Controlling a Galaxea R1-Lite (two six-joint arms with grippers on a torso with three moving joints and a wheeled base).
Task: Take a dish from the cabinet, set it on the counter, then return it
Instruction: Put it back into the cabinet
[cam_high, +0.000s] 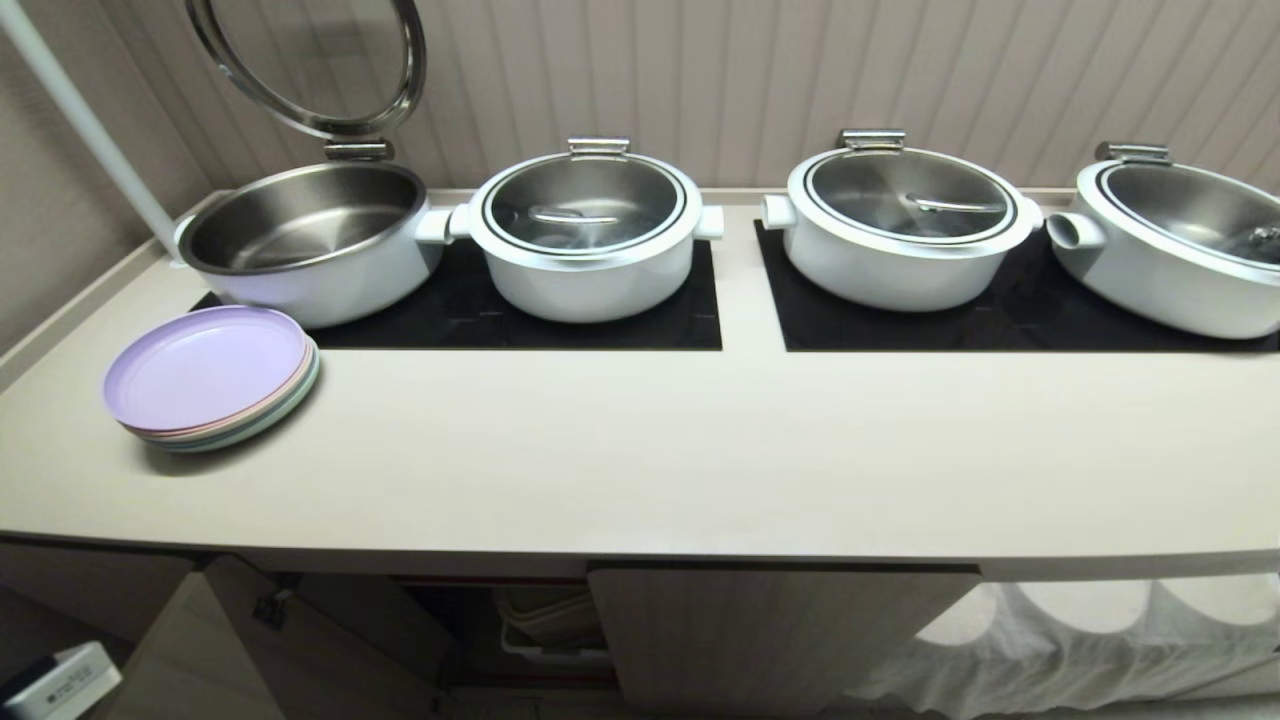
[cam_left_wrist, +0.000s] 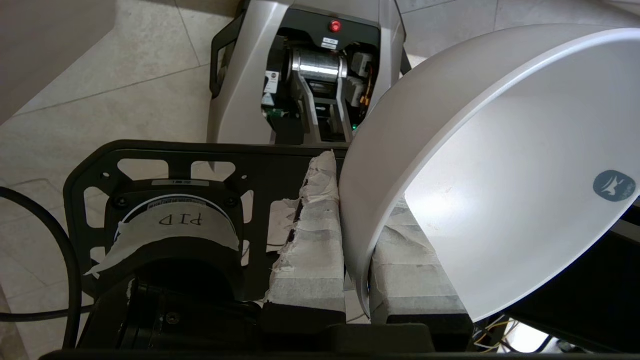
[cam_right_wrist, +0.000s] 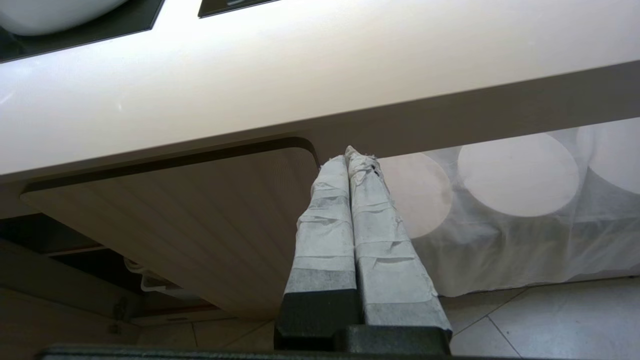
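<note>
Slippage is the main risk: the left gripper (cam_left_wrist: 356, 260) pinches only the thin rim of the dish (cam_left_wrist: 500, 165), tilted on edge above the floor, below the counter (cam_high: 640, 450) and outside the head view. A jolt could drop it. The right gripper (cam_right_wrist: 352, 160), shut and empty, is parked near the cabinet (cam_high: 760, 630) door at 6 o'clock.

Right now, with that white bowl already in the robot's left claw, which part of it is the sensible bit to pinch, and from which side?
The rim wall. The left gripper shows it: the dish is thin-walled and deep, so one finger goes inside and the other outside, and the jaws close across the wall from the rim's edge. Its wide rounded body would not fit between them. The right gripper is shut and idle below the counter.
</note>
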